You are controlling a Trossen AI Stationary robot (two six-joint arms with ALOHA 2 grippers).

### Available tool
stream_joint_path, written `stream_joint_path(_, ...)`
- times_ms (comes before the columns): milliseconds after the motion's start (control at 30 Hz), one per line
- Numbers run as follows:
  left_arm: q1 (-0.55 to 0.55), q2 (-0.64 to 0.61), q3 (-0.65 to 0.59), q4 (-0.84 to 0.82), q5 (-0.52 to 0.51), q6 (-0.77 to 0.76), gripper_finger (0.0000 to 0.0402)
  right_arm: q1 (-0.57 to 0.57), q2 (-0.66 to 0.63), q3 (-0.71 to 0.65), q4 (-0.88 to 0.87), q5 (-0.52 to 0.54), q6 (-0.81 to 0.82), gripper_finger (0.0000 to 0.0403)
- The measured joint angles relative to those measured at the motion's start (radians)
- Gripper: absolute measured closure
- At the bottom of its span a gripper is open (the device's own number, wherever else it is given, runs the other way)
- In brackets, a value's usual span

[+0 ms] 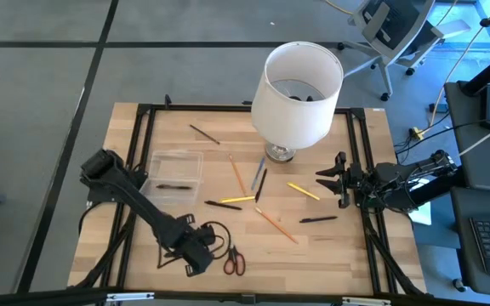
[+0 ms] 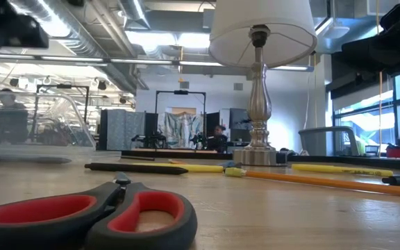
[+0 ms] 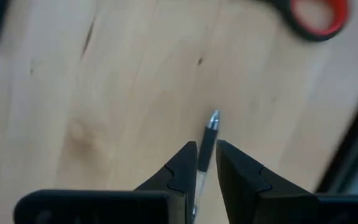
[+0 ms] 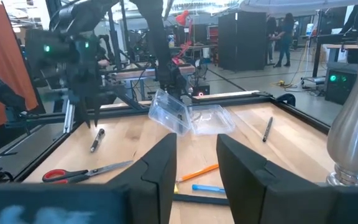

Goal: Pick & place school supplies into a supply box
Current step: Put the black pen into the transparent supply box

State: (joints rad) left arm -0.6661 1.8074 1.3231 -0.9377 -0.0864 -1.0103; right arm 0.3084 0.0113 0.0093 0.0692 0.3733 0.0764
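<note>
Several pencils and pens lie scattered mid-table: a yellow one, an orange one, black ones and a brown one. The red-handled scissors lie flat near the near edge. The clear supply box stands left of centre with a black pen inside. My left gripper is beside the scissors, nearly shut above a dark pen. My right gripper hovers open at the table's right side, near the yellow pencil. My left gripper holds nothing between its two fingers, which come from above pointing down. The pen lies on the table below the fingers.
A tall lamp with a big white shade stands on its metal base at the far middle of the table. A black frame runs along the table's edges. A black cable loop lies by the left gripper. Bare wood shows near the near right corner.
</note>
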Motion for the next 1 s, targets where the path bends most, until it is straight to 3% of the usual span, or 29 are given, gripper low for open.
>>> stream_joint_path(233,0.000,0.065,0.000,0.005,0.036,-0.065,0.0335,0.000,0.000,0.000,0.000,0.000,-0.001,0.0283)
stream_joint_path(633,-0.008,0.066,0.000,0.054,-0.001,-0.090,0.0240,0.000,0.000,0.000,0.000,0.000,-0.005,0.0283)
stream_joint_path(1000,-0.047,0.065,-0.058,0.086,0.009,-0.069,0.0239,0.000,0.000,0.000,0.000,0.000,-0.006,0.0283)
